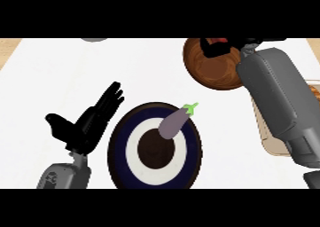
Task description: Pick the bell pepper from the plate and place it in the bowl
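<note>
This is a kitchen. A broad white counter (57, 71) fills the view, with pale wood (1, 53) showing past its far corners. Tableware and food sit on it: a dark blue and white plate (119, 146) bearing an eggplant (172, 125), a brown wooden bowl (211, 73), and a pale container (270, 144) at the right edge.

We see the counter (70, 71) as smooth, matt white, with pale wood grain at its far corners. The bowl (211, 73) is dark brown wood with plain grain and a slight sheen. The plate (118, 150) looks like glazed ceramic. The aubergine (173, 124) has smooth mauve skin. The right forearm (280, 102) and left forearm (64, 175) look like matt grey plastic. The left hand (90, 122) is matt black, as is the right hand (209, 48), curled on the pepper (219, 41), whose red skin looks smooth.
</note>
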### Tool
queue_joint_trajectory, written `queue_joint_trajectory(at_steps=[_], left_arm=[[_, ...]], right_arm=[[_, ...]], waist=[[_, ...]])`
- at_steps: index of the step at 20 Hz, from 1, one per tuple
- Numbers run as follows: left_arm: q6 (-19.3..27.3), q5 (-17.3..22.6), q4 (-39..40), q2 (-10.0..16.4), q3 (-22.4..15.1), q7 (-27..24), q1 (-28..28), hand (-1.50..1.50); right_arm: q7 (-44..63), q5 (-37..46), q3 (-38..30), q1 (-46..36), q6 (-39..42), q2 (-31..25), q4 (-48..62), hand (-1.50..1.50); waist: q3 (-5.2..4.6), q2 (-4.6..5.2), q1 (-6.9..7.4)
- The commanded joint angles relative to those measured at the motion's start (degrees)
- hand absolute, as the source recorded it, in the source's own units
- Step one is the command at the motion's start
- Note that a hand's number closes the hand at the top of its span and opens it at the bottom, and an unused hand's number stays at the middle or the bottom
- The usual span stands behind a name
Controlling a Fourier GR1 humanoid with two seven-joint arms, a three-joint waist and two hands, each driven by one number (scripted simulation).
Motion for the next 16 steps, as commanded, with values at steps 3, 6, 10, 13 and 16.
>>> queue_joint_trajectory(at_steps=[3,6,10,13,16], left_arm=[[-0.3,0.0,-1.0,0.3,-0.8,1.2,-0.4,0.00],[1.2,-0.7,-1.3,-1.2,-3.4,-0.2,0.4,0.00],[1.2,-0.3,0.0,-0.9,-0.8,1.4,-2.4,0.00],[-0.7,0.5,-1.3,1.2,-0.2,1.2,-0.4,0.00],[0.6,0.0,-0.8,-0.3,-0.5,0.4,0.1,0.00]], right_arm=[[2.9,0.4,-4.3,-4.7,-2.0,1.4,17.9,-1.50],[-1.5,-2.2,-7.8,-7.3,-4.1,1.5,23.4,-1.50],[-9.8,-8.1,-13.2,-7.4,-5.8,1.6,24.8,-1.50],[-13.5,-15.1,-19.8,-6.1,-8.0,2.8,23.6,-1.50],[-20.8,-24.4,-27.7,-6.0,-7.3,2.8,19.0,-1.50]], waist=[[0.04,0.40,1.12],[0.09,0.78,1.97],[0.15,0.85,1.61],[0.23,0.68,1.64],[0.32,-0.04,-0.24]])
